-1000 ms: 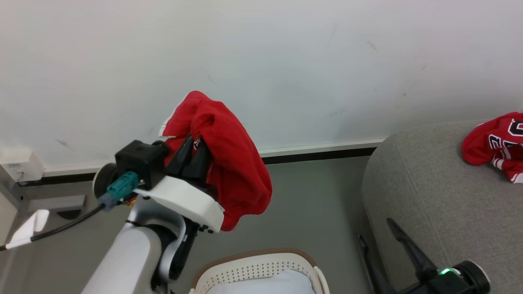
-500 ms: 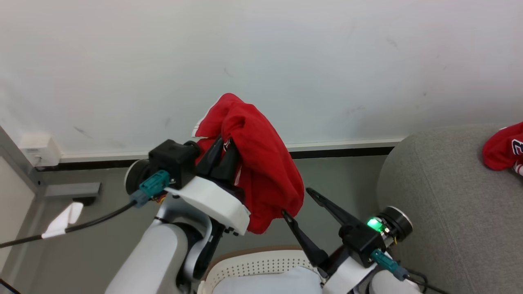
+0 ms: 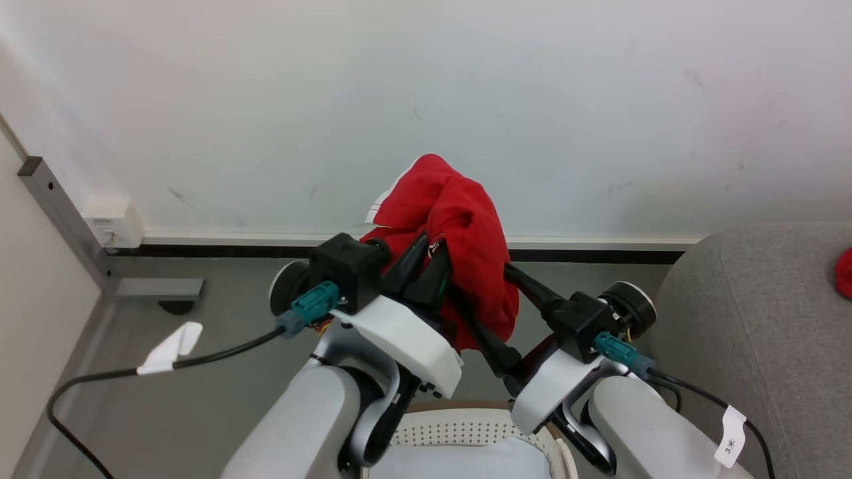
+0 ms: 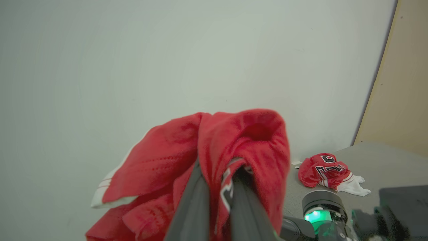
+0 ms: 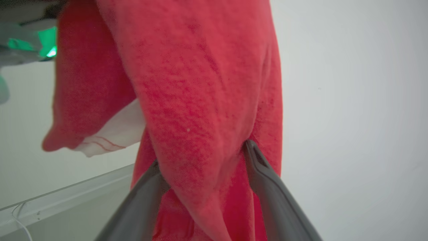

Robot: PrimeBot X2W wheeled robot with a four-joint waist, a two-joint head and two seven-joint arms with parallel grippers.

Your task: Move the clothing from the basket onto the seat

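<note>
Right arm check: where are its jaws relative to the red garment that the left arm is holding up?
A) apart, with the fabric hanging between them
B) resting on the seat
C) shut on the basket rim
A: in the right wrist view the right gripper has its jaws apart on either side of the hanging red garment, which is pinched by the left gripper.

Wall (image 3: 426,80) close behind raised red garment (image 3: 466,219), basket (image 3: 466,420) right below it, seat (image 3: 752,319) blocks the right side; floor (image 3: 200,412) on left open, bar a cable (image 3: 219,349).
</note>
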